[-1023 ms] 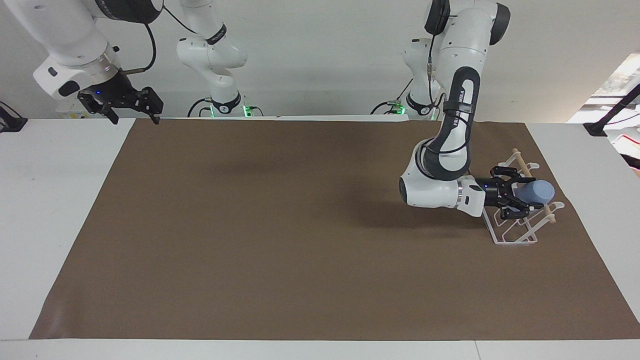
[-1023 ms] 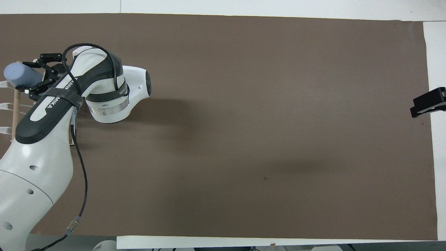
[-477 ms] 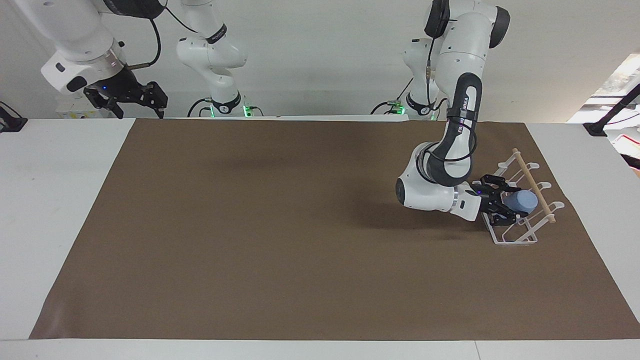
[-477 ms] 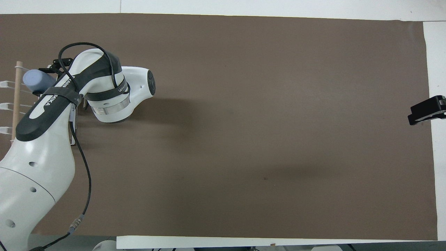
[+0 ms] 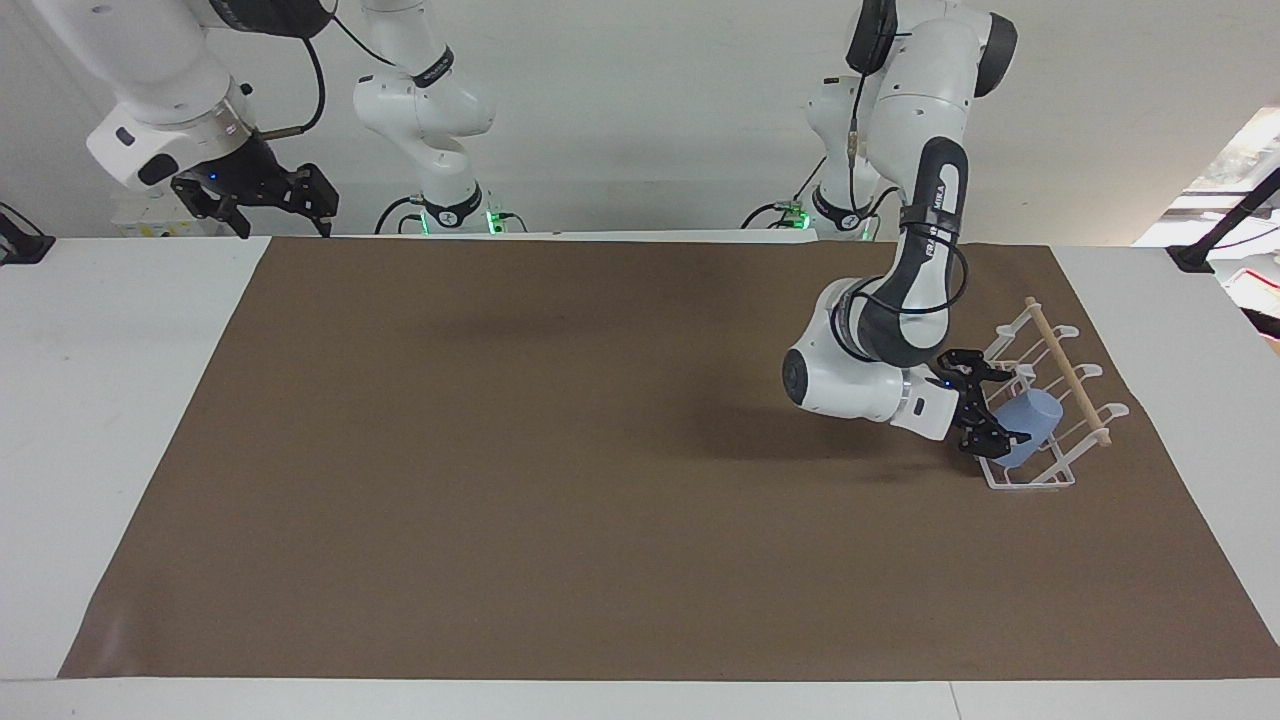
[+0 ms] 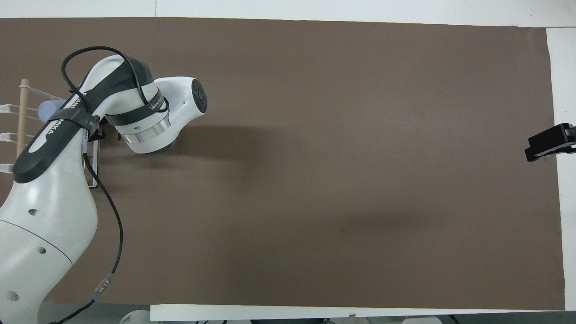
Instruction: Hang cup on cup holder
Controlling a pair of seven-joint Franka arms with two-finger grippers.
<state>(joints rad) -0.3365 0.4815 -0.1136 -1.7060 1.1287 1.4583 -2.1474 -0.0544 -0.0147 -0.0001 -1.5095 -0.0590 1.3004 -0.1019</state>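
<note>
The light-blue cup [image 5: 1036, 420] lies tilted among the slanted prongs of the white wire cup holder [image 5: 1040, 481], under its wooden dowel [image 5: 1066, 371], at the left arm's end of the table. My left gripper [image 5: 1016, 406] is low at the rack, its fingers on either side of the cup's narrow end and wide open. In the overhead view only a bit of the cup [image 6: 47, 108] and the holder's dowel [image 6: 20, 118] show beside the left arm, which hides the gripper. My right gripper [image 5: 272, 208] waits raised and open at the right arm's end.
A brown mat [image 5: 600, 450] covers most of the white table [image 5: 120, 400]. The left arm's wrist [image 5: 850, 375] hangs low over the mat beside the rack. The right gripper's tip [image 6: 546, 144] shows at the mat's edge in the overhead view.
My left gripper has come down and drawn back with the cup, from over the dowel into the rack's prongs, tilting the cup and letting it go. The right gripper shifted slightly.
</note>
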